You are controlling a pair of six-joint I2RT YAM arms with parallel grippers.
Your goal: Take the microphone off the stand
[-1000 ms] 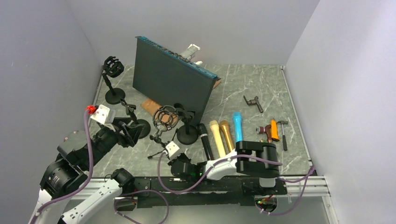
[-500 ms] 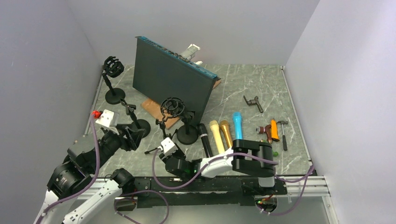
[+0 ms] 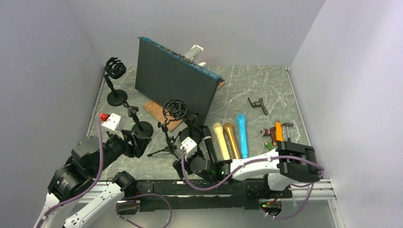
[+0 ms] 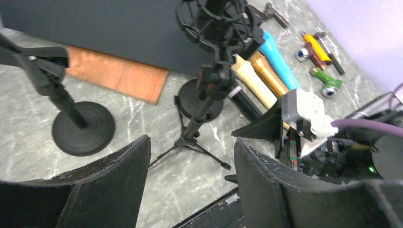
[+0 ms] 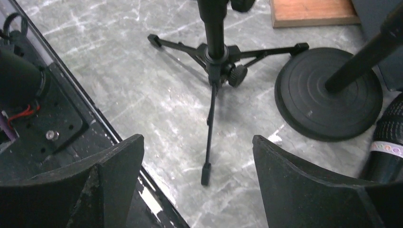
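A black tripod stand (image 3: 166,138) stands upright near the front edge, and I see nothing in its shock-mount ring (image 3: 175,108). Four microphones lie side by side on the table: black (image 3: 208,142), cream (image 3: 220,141), gold (image 3: 231,137) and blue (image 3: 243,135). My right gripper (image 3: 179,151) is open just right of the tripod. In the right wrist view one tripod leg (image 5: 209,137) lies on the table between the fingers, untouched. My left gripper (image 3: 138,142) is open and empty to the left of the stand (image 4: 199,118).
A round-base stand (image 3: 190,137) sits right behind the tripod, a clip stand (image 3: 141,128) is to its left, and a third stand (image 3: 116,97) is at the back left. A dark panel (image 3: 173,83) leans over a wooden board (image 3: 154,108). Small tools (image 3: 275,133) lie at the right.
My right gripper opened, letting go of the tripod stand, which went from tilted to upright. The right arm's elbow swung to the right. The left gripper moved down a little.
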